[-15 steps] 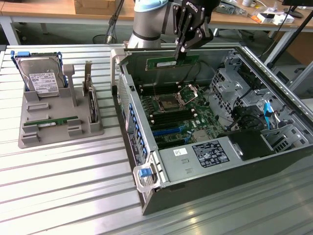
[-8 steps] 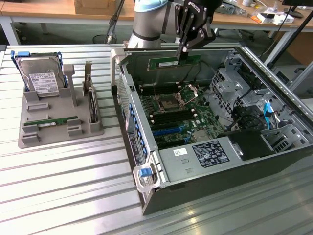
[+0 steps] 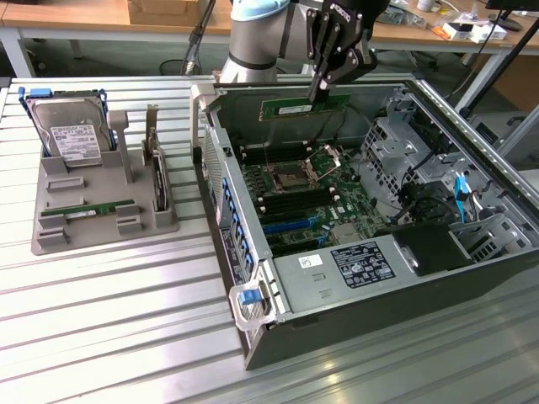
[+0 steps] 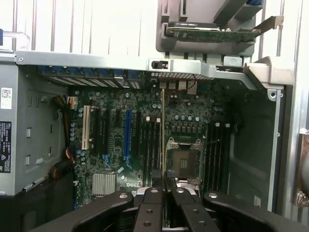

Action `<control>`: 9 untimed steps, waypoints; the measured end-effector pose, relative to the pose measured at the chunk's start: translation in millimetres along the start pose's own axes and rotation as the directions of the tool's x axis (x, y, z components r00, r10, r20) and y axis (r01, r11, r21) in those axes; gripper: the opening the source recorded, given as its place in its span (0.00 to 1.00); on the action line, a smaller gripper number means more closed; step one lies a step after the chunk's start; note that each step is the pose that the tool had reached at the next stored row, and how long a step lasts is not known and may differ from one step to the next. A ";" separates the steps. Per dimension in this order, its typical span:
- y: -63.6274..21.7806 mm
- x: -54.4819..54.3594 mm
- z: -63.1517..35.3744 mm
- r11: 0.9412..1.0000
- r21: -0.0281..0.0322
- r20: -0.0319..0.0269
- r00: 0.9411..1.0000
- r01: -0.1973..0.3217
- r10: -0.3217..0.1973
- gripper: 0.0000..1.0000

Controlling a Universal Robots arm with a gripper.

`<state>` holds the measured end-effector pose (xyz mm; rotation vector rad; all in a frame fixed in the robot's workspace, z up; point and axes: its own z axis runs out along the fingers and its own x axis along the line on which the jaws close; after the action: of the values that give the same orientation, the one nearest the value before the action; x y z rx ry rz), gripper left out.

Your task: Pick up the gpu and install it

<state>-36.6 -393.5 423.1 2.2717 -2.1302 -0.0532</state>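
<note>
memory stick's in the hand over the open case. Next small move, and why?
Probably a slow, straight descent toward the motherboard. The hand is shut on the memory stick, held above the open case, clear of the board. In the wrist view its edge runs parallel to the long slots beside the CPU socket, so no turn looks needed; which slot, I cannot tell.

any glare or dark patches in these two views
Exterior view: the ribbed metal table throws a bright sheen, while the computer case is dim inside near its black shroud. Wrist view: the table beyond the case washes out to white, and the gripper, shut on the memory stick, reads as a dark shape.
</note>
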 end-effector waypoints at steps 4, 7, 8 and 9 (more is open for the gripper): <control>-4.1 0.3 -0.1 1.000 0.000 0.000 1.000 0.000 0.000 0.13; -7.2 0.5 -0.3 1.000 0.000 0.000 1.000 0.000 0.000 0.13; -8.0 0.5 -0.3 1.000 0.000 0.000 1.000 0.000 0.000 0.13; -8.5 0.6 -0.3 1.000 0.000 0.000 1.000 0.000 0.000 0.13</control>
<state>-28.0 -393.5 423.0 2.2717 -2.1302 -0.0532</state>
